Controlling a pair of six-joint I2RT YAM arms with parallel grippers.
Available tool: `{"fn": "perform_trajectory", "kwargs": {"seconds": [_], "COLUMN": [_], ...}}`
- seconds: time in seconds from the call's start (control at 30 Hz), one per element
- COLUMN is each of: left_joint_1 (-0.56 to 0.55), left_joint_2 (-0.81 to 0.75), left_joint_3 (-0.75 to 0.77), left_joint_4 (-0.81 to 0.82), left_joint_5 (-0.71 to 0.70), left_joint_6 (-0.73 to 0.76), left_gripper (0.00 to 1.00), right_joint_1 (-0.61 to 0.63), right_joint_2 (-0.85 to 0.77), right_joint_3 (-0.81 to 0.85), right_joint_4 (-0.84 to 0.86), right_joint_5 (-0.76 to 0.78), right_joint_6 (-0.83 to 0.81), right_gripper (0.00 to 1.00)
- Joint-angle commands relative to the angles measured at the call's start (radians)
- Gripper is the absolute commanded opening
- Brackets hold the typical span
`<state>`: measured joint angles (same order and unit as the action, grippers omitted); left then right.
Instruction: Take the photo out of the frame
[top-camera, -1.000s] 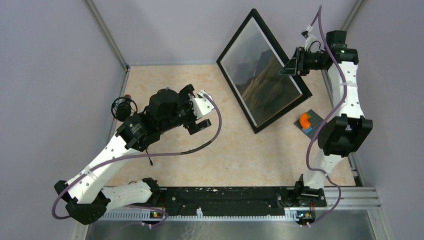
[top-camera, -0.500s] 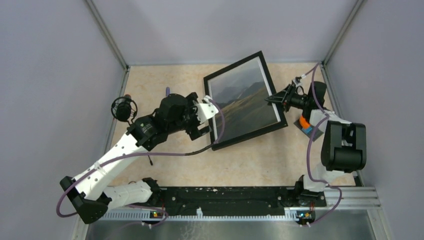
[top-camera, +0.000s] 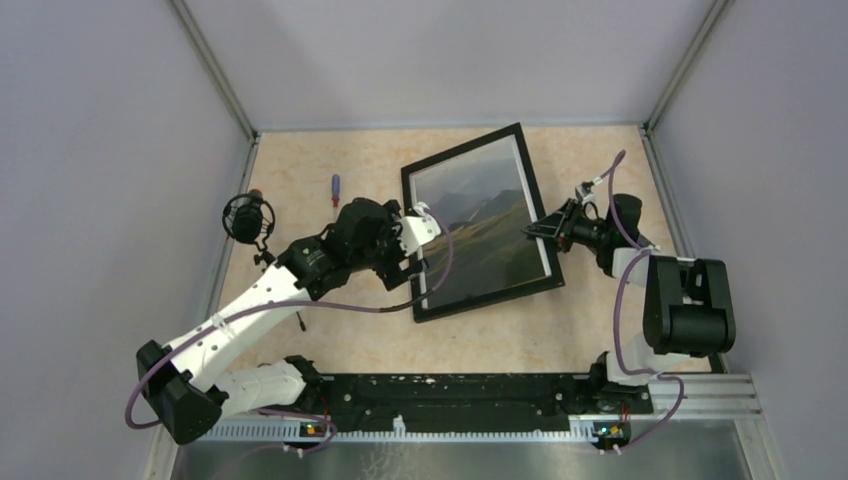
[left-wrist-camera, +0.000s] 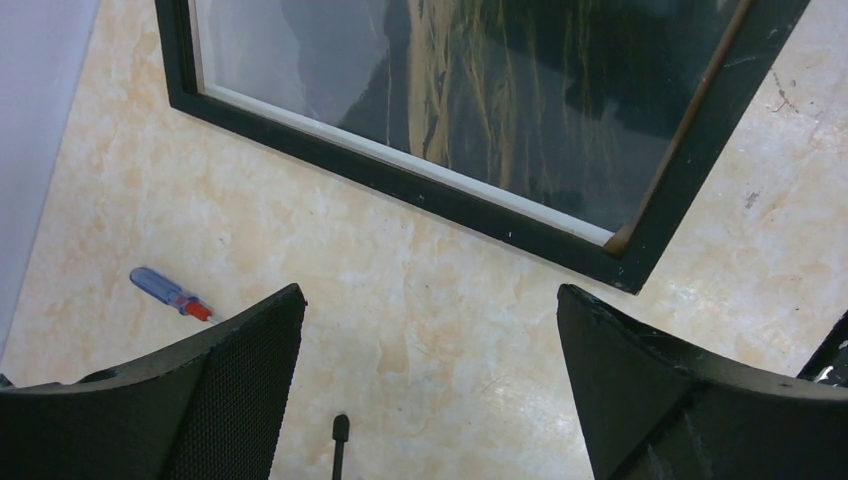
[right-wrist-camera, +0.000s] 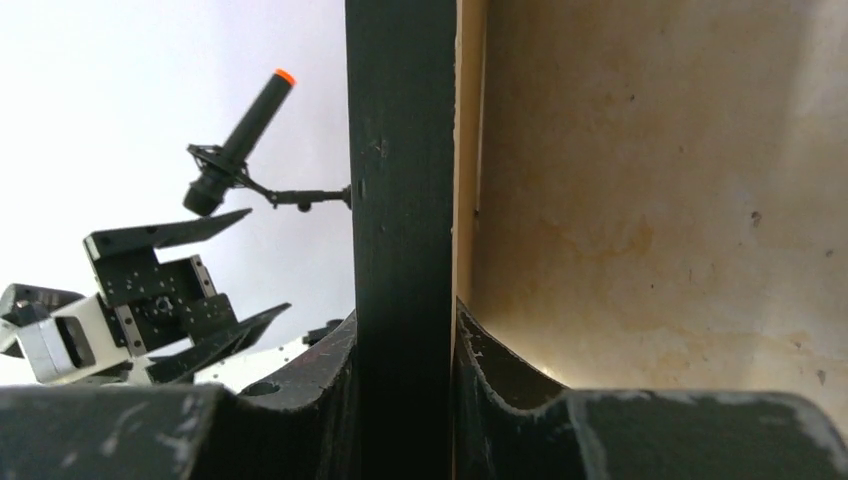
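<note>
Fingers (right-wrist-camera: 300, 395) of your right gripper (top-camera: 541, 228) are pinched narrow on the right edge of the frame (top-camera: 490, 301), one each side of the black border. Left gripper (left-wrist-camera: 430, 300) is spread wide and holds nothing, over the table (top-camera: 480, 345) just beside the frame's near corner.

The photo (top-camera: 480, 225) is inside the frame, picture side up behind the glassy front, mid-table between the arms.

Risks:
- You have a one-edge grip on a large panel. My read is it can pivot or slide out of the pinch if you swing fast, and a glass front won't forgive a drop.
- The left fingers sit close to that corner. Closing or advancing blind could shove the frame against the right grip.
- The screwdriver (top-camera: 335, 189) lies loose behind the left arm. Sweep wide and you'll knock it.

Can't make out:
- Back of the frame, and any clips or tabs on it.
- Whether the frame lies flat or has its right edge lifted.
- In the right wrist view, whether the tan surface beside the border is backing board or table.
- Left fingertips in the overhead view; the wrist covers them.
</note>
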<state>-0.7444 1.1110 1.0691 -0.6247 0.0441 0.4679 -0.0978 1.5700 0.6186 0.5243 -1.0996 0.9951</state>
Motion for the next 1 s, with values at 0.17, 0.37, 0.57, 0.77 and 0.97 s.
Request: {"fn": "perform_trajectory", "kwargs": {"seconds": [0.17, 0.37, 0.57, 0.77, 0.97], "left_joint_1": [0.034, 0.038, 0.041, 0.043, 0.045], "left_joint_2": [0.051, 0.106, 0.143, 0.168, 0.181], "left_joint_3": [-0.093, -0.100, -0.108, -0.120, -0.128], "left_joint_4": [0.158, 0.210, 0.243, 0.270, 0.281], "left_joint_5": [0.036, 0.060, 0.076, 0.075, 0.083], "left_joint_6": [-0.056, -0.071, -0.089, -0.095, -0.087], "left_gripper": [0.99, 0.99, 0.99, 0.99, 0.99], "right_joint_1": [0.066, 0.071, 0.071, 0.081, 0.142], "right_joint_2": [-0.181, -0.159, -0.047, 0.014, 0.010], "right_joint_3": [-0.139, -0.154, -0.084, -0.049, -0.059], "right_joint_4": [-0.173, -0.232, -0.343, -0.390, -0.406], "right_joint_5": [0.181, 0.242, 0.266, 0.300, 0.368], "right_joint_6": [-0.201, -0.249, -0.346, -0.400, -0.431], "right_gripper": [0.00, 0.00, 0.00, 0.09, 0.32]}}
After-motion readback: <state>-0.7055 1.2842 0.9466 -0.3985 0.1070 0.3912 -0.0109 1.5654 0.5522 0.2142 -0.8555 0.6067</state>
